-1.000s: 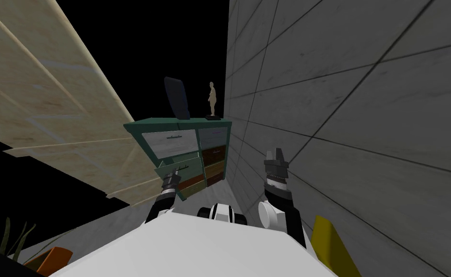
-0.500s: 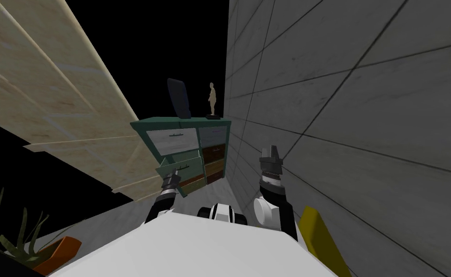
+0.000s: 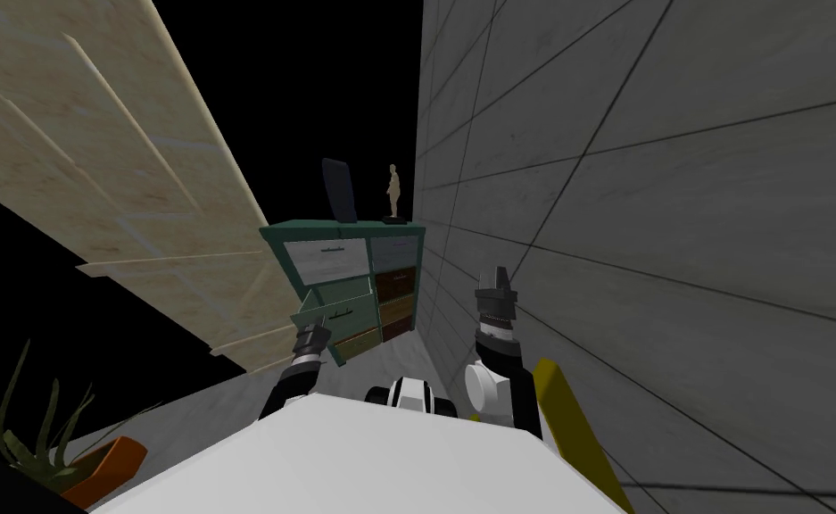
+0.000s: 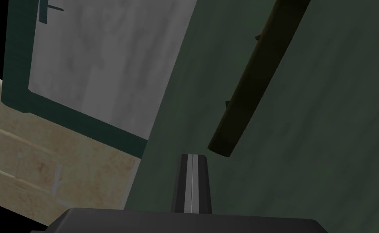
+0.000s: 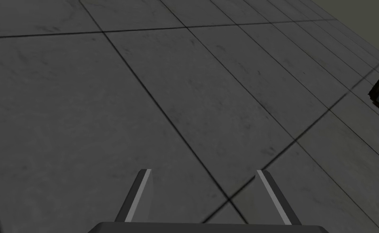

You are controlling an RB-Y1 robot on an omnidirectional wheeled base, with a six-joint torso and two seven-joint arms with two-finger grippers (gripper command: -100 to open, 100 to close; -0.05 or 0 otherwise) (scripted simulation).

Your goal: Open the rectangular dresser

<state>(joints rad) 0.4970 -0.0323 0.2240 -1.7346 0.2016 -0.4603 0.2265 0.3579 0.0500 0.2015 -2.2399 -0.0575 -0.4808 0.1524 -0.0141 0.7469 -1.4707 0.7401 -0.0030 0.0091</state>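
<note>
One green dresser drawer (image 3: 335,308) sits ajar mid-frame; left gripper (image 4: 192,156), pinched empty beside its dark bar handle (image 4: 257,77), likely must grip it, pull.

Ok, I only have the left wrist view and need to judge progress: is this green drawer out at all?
Observer: Yes. In the head view the drawer juts partly out of the dresser front.
Operator: Where is my right arm?
Observer: The right arm is raised beside the grey wall, right of the dresser, jaws open.
Operator: Anything on top that could topple?
Observer: A figurine and a dark panel stand on top.
</note>
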